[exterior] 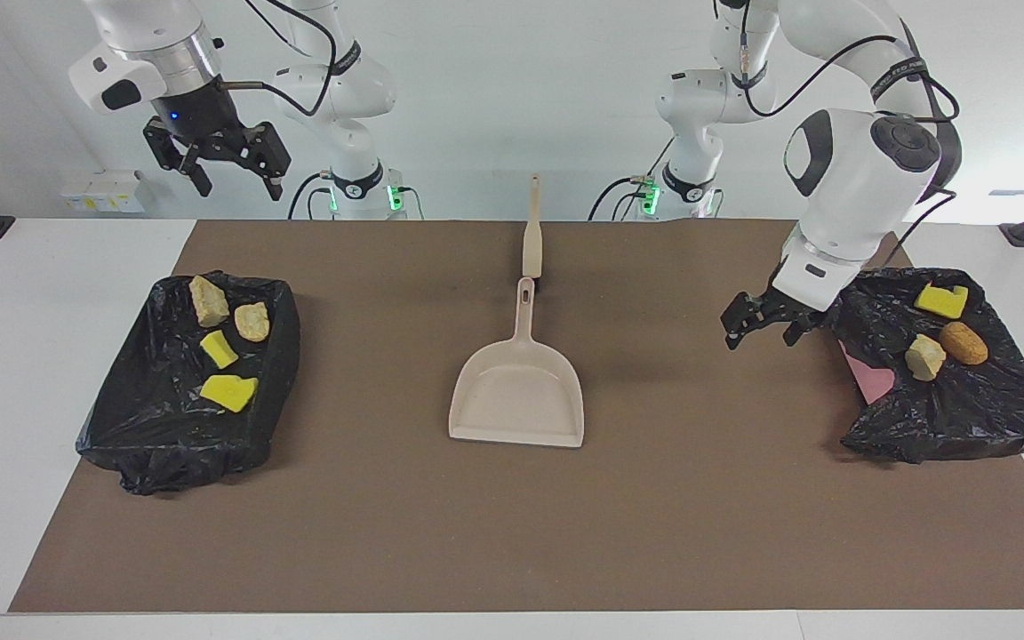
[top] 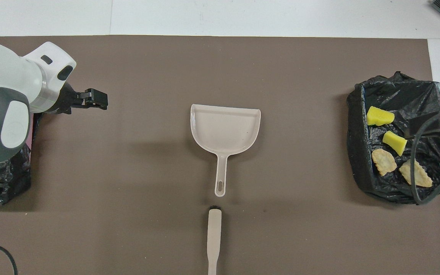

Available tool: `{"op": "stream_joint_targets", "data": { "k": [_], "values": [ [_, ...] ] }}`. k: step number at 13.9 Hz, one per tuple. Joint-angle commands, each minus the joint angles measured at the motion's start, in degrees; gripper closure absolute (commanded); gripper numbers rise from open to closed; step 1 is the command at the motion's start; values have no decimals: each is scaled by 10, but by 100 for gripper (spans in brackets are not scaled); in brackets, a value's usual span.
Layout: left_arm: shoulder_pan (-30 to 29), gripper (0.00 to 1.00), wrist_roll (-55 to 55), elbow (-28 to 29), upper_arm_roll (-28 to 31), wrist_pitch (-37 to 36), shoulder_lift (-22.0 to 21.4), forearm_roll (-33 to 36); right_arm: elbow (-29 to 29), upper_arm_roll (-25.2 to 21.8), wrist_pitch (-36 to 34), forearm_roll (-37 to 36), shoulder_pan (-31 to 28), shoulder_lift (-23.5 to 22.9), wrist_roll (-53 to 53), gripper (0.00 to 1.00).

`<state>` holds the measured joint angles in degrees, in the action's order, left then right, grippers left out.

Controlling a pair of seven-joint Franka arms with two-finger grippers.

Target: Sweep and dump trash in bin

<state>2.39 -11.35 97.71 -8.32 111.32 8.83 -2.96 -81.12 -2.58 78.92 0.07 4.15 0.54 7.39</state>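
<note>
Your left hand (exterior: 759,324) hangs low over the brown mat (exterior: 512,516), just beside the bag-lined bin (exterior: 965,418) at the left arm's end of the counter (exterior: 23,356). Its fingers are spread apart and hold nothing. Three pieces of the trash lie in that bin, a little way from the hand: a yellow sponge piece (exterior: 940,299), a pale tan chunk (exterior: 924,356) and an orange-brown lump (exterior: 963,342), the last two touching. A pink edge (exterior: 872,378) shows under the black bag.

Your right hand (exterior: 229,169) is raised high above the right arm's end of the counter, released and empty. Below it sits a second bag-lined bin (exterior: 165,444). Four scraps rest inside: two tan chunks (exterior: 208,300) side by side nearer the robots, and two yellow sponge pieces (exterior: 228,392) farther from them.

At the middle of the mat the beige dustpan (exterior: 518,391) lies flat, its handle pointing toward the robots. The beige brush (exterior: 532,236) lies in line with it, nearer the robots, its dark bristle end just beside the tip of the dustpan's handle; you cannot tell whether they touch.

The mat covers most of the white counter. A plain white wall (exterior: 512,89) stands at the robots' end.
</note>
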Motion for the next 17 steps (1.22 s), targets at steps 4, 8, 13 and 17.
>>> {"op": "stream_joint_targets", "data": {
  "k": [4, 8, 13, 17],
  "values": [
    [-27, 0, 94, -33, 10, -69, -16, 2, 2, 1, -10, -9, -5, 3, -13, 0],
    [31, 0, 149, -36, 113, -101, -42, 2, 1, 2, -10, -19, -5, 3, -14, 0],
    [29, 0, 165, -42, 115, -148, -93, 38, 2, 3, -4, -17, -5, 3, -17, 0],
    [29, 0, 158, -43, 116, -173, -99, 37, 2, 3, -3, -17, -5, 3, -18, 0]
  ]
}}
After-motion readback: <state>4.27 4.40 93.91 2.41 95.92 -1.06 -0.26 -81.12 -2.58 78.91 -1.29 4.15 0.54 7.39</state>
